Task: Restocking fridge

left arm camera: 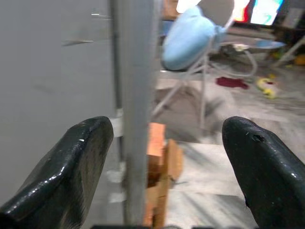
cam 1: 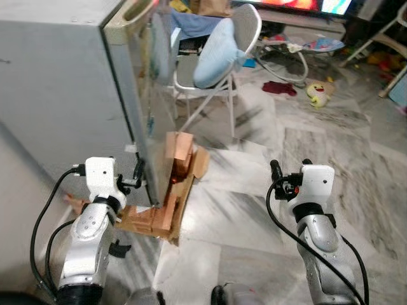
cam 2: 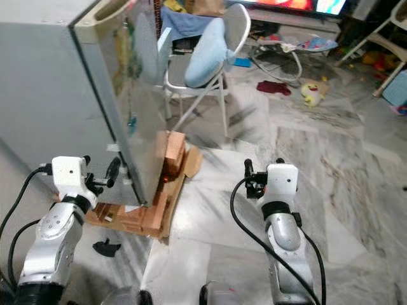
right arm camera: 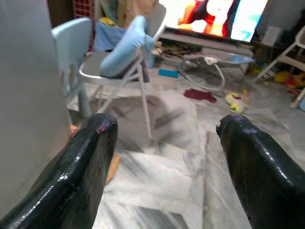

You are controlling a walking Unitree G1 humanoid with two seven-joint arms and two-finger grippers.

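Your left gripper (left arm camera: 167, 157) has its fingers spread wide, one on each side of the fridge (cam 1: 63, 95) door edge. Push crooked and a finger could scrape or slip off. Your right gripper (right arm camera: 164, 157) is spread too, holding nothing. The eye views show wooden blocks (cam 1: 172, 203) under the fridge; the right wrist view shows a chair (right arm camera: 119, 62) and TV (right arm camera: 209, 19).

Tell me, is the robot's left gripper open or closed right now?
Open. In its wrist view the left gripper has its two black fingers spread wide apart, with the fridge's front corner edge lined up between them.
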